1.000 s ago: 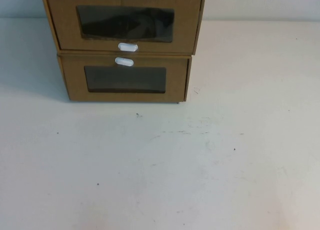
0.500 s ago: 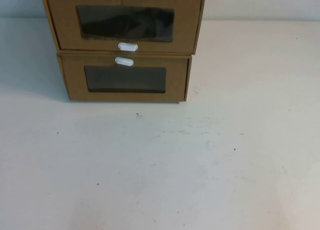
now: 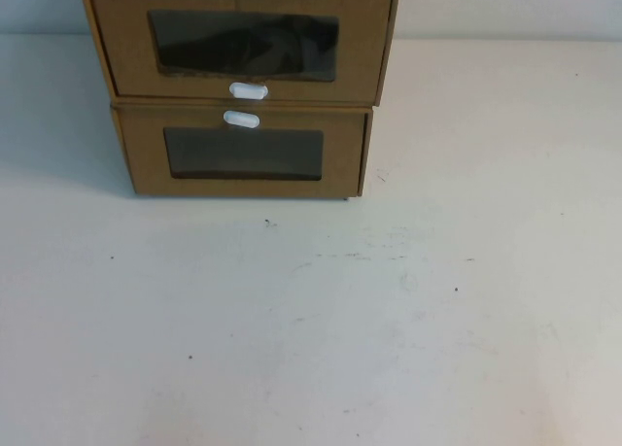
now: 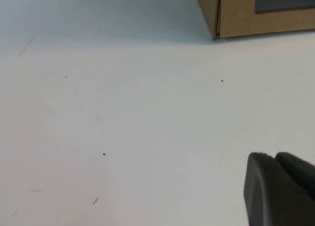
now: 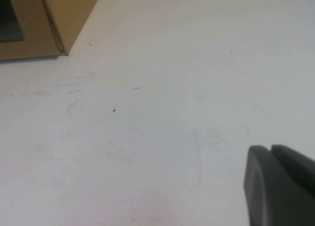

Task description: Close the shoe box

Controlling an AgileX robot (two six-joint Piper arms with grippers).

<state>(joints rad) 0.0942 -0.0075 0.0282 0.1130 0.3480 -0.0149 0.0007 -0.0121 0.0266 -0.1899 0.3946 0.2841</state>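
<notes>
The left gripper (image 4: pixel 280 186) hangs low over bare desk (image 3: pixel 311 349) on the robot's left, out of the high view; two dark fingertips show side by side at the edge of its wrist view, so the fingers are together. Ahead, at the far left-centre of the desk, the shoe box (image 3: pixel 243 43) sits stacked on a similar brown box (image 3: pixel 243 154), its white pull tab (image 3: pixel 249 90) just below its window. Its front appears to stand slightly forward of the lower one. A good close probably means a flat, centred push on the front panel near the tab, straight back, without shoving the stack. The right gripper (image 5: pixel 283 186) hovers over desk on the right, fingers likewise together.
</notes>
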